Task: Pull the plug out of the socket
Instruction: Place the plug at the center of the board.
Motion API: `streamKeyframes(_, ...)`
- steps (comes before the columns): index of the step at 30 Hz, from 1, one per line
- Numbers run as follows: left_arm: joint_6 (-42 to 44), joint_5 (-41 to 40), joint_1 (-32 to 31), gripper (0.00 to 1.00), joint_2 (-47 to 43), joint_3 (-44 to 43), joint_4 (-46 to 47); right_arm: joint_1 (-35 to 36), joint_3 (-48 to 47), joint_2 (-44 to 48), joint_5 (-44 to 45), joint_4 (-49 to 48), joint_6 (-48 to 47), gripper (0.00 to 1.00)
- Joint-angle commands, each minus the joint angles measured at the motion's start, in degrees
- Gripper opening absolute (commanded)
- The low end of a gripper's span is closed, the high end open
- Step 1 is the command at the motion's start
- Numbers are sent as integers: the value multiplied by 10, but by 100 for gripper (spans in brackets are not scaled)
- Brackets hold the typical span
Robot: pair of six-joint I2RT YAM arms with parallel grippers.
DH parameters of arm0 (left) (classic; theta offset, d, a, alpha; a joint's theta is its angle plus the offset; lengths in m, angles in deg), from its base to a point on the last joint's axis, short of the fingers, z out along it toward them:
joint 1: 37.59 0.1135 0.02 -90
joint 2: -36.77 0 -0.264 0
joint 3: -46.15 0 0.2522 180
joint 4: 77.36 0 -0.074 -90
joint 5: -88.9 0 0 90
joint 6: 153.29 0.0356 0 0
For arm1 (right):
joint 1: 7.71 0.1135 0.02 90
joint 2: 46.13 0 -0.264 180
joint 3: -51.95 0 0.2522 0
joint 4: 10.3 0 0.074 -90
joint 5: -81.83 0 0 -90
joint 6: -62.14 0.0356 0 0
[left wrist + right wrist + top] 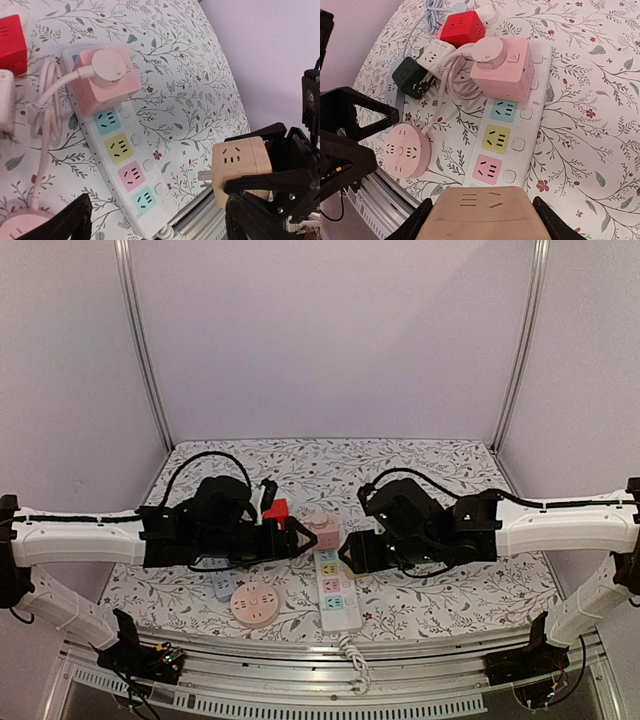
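Right end effector (481, 229) clamped on the beige cube plug (477, 207), one finger on each side. The plug hangs clear of the white power strip (522, 142), prongs bare, above the strip's near end by the near edge of the table (440, 470). Left end effector (155, 227) spread wide and empty over the same strip. A pink cube adapter (507, 70) occupies the strip's far end.

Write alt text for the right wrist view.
The right gripper grips a beige cube adapter at the near end of a white power strip. A pink cube adapter sits on the strip's far end; a red cube, a dark green cube and a round pink socket lie beside it.
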Motion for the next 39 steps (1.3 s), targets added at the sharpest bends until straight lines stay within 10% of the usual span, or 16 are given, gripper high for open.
streamKeyframes(1, 119, 38, 59, 94, -70, -66, -236, 19, -39, 3, 18, -9, -39, 4)
streamKeyframes(9, 316, 126, 275, 98, -125, -192, -453, 47, -123, -103, -8, -22, -59, 5)
streamKeyframes(16, 389, 125, 409, 100, -150, -172, -431, 61, -209, -204, -13, -48, -85, 5)
streamKeyframes(39, 398, 23, 448, 100, -175, -103, -395, 61, -435, -456, -15, -52, -177, 6)
